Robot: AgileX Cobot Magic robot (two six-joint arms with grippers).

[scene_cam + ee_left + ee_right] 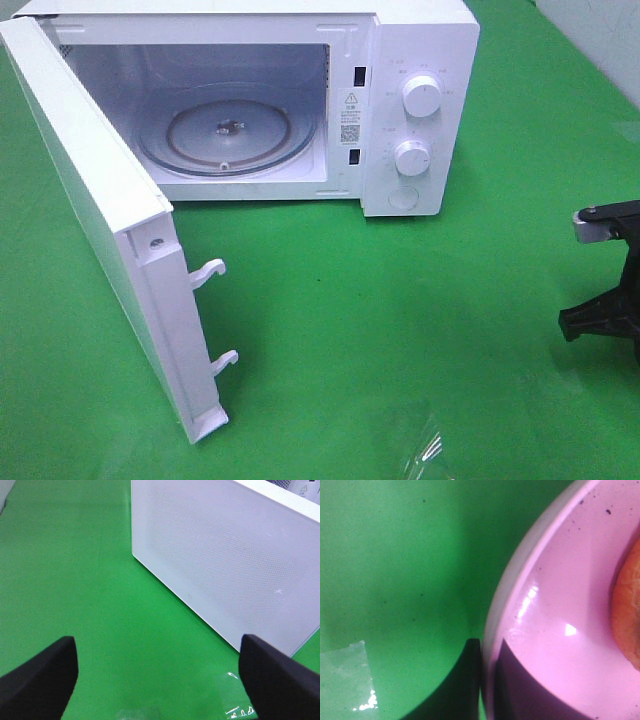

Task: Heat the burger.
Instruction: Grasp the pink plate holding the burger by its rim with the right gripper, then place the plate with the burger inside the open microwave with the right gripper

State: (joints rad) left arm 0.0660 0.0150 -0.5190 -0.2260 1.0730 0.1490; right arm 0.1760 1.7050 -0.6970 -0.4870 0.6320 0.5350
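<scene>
In the right wrist view the burger (628,615) shows only as an edge of golden-brown bun on a round pink plate (560,580). My right gripper (488,647) is shut on the plate's rim, with one dark finger (465,685) outside on the green cloth and the other inside on the plate. In the high view only the right arm (605,290) shows, at the right edge, and the plate and burger are out of frame there. My left gripper (160,680) hangs open over bare green cloth, with nothing between its fingers.
A white microwave (420,100) stands at the back with its door (90,200) swung wide open toward the front left. Its glass turntable (230,130) holds nothing. The door's outer face (225,565) lies ahead of the left gripper. A clear plastic scrap (430,450) lies near the front edge.
</scene>
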